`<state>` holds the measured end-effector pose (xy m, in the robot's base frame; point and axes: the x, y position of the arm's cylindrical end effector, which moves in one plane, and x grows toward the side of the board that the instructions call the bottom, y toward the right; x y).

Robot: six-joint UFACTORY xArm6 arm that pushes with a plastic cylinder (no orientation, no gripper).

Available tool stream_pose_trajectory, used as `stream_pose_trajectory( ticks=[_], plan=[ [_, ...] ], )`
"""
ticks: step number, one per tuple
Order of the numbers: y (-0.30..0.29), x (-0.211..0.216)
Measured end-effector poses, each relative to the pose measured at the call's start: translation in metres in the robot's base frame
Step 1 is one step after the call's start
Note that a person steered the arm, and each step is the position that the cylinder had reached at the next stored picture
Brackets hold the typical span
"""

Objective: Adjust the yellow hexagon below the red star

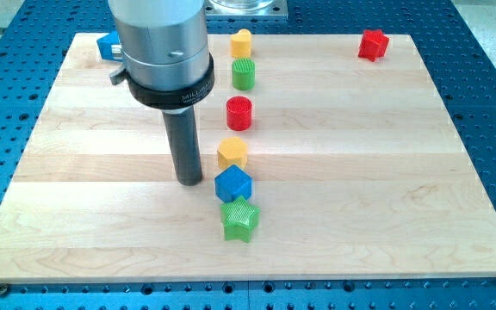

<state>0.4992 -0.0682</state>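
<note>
The yellow hexagon [232,152] lies near the board's middle. The red star [373,44] sits far off at the view's top right. My tip [189,180] rests on the board just left of and slightly below the yellow hexagon, close to it, with a small gap. The blue cube [233,183] touches the hexagon from below and lies right of my tip.
A green star [239,219] lies below the blue cube. A red cylinder [239,113], a green cylinder [244,74] and a yellow block [242,42] line up above the hexagon. A blue block [108,45] sits at top left, partly hidden by the arm.
</note>
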Motion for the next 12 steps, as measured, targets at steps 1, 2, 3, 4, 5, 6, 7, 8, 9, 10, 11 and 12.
stream_pose_trajectory(
  ticks=[1, 2, 3, 4, 5, 6, 7, 8, 9, 10, 11, 12],
  plan=[
    [0.026, -0.002],
    [0.04, -0.015],
    [0.038, -0.029],
    [-0.031, -0.029],
    [-0.015, -0.03],
    [0.04, -0.029],
    [0.1, -0.028],
    [0.148, -0.027],
    [0.181, -0.074],
    [0.145, -0.101],
    [0.118, -0.071],
    [0.116, -0.059]
  ],
)
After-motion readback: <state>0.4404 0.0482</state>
